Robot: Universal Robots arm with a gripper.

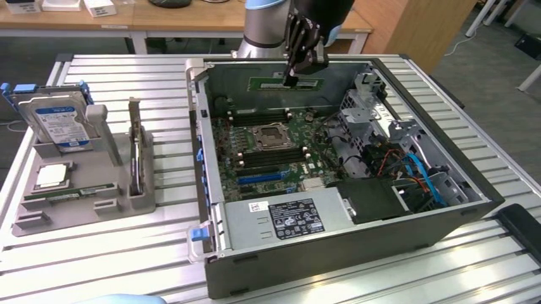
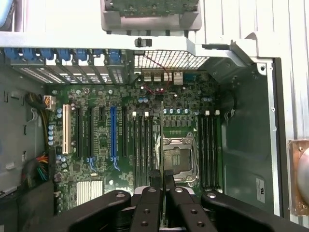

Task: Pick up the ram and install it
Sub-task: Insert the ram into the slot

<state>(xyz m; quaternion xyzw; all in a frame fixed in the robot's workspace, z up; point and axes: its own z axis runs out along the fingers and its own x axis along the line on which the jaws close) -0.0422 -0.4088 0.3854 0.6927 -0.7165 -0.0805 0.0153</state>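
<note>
Item: the ram [image 1: 270, 83], a thin green stick held level and on edge inside the open computer case [image 1: 338, 253], near its far wall and well above the motherboard [image 1: 262, 152]. It touches nothing but the gripper. Holder: the gripper [image 1: 292, 79], its jaws drawn in to a narrow gap and pinching the stick by its upper edge. This grip, by judgement, leaves the contact edge free and facing the board. In the wrist view the fingers [image 2: 153, 181] straddle the stick, which shows as a fine line running parallel to the memory slots [image 2: 142, 145] beside the processor socket [image 2: 176, 157]. That alignment suits seating rather than carrying. Which slot lies beneath cannot be told, nor can the stick's chips, notch or ends be made out. The gripper body covers the board's near strip. Surroundings: the power supply [image 1: 287, 218] at the case's near end and cabling toward the exterior view's right. A grey tray [image 1: 93, 164] stands on the slatted table [image 1: 127, 253] at the exterior view's left. It holds an upright hard drive [image 1: 55, 120], a square processor [image 1: 52, 176] and a second green stick [image 1: 72, 192] lying in its groove.
</note>
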